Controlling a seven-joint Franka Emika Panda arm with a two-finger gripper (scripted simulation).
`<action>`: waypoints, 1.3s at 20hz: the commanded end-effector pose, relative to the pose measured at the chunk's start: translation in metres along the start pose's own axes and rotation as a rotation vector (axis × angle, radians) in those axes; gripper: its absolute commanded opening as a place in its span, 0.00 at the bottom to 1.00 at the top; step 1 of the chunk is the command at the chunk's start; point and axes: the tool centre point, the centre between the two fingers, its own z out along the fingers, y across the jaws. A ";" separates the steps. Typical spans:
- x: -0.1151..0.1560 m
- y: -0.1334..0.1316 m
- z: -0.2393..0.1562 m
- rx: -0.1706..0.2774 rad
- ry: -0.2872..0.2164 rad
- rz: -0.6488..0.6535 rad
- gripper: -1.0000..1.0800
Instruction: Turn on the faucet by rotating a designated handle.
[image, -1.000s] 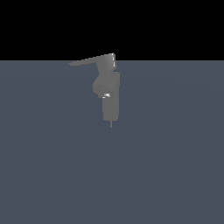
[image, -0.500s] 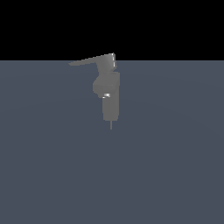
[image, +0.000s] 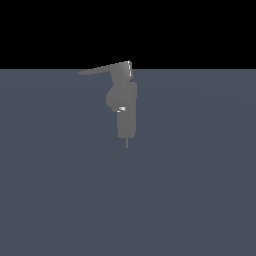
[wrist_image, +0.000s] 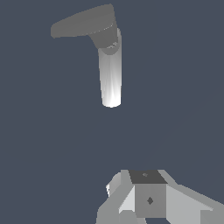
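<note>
The dark-grey faucet (image: 123, 102) stands upright in the middle of the exterior view, its rectangular spout pointing down. The handle (image: 102, 69), a thin flat tapering blade, sticks out from the boxy top toward the exterior view's left. In the wrist view the faucet (wrist_image: 110, 74) shows as a pale spout with the handle (wrist_image: 83, 22) angled off its far end. My gripper (wrist_image: 146, 176) appears only in the wrist view, well apart from the faucet and touching nothing. Its fingers read as one block with no gap, so it looks shut and empty.
A flat blue-grey surface (image: 200, 190) fills the scene around the faucet, under a black background. A thin short pin (image: 127, 143) hangs below the spout. No other objects show.
</note>
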 end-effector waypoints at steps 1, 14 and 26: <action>0.009 -0.003 0.001 0.014 -0.009 0.036 0.00; 0.081 -0.024 0.016 0.082 -0.090 0.334 0.00; 0.151 -0.049 0.049 0.080 -0.168 0.648 0.00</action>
